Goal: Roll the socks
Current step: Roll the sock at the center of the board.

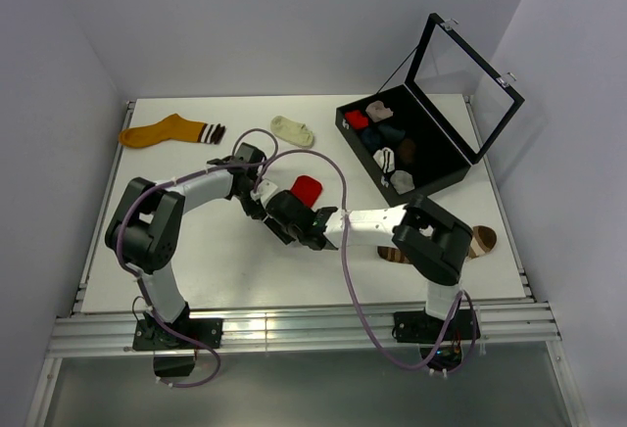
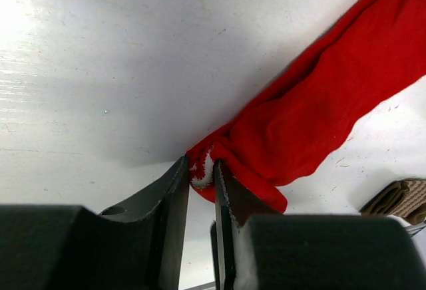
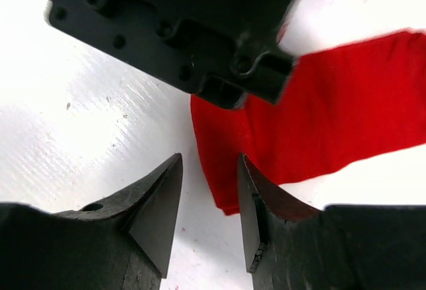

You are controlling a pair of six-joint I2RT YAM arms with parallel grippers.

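the red sock (image 2: 306, 110) lies mid-way on the desk (image 1: 225, 260). one end is pinched in the narrow left pincer (image 2: 202, 177), seemingly as an anchor. the right pincer (image 3: 210, 203) is held parted and empty at the sock's edge, likely for rolling.

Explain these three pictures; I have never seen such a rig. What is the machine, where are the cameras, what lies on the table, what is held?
Two robot arms, left and right, are bolted at a table's near edge. The wide picture looks down from above and behind them; the other two come from a camera on each wrist, looking past its own fingers. On the table lie a red sock, an orange sock, a cream sock and an open black case of rolled socks. The left end effector pinches the red sock's edge; the right end effector stands open at the sock, holding nothing.
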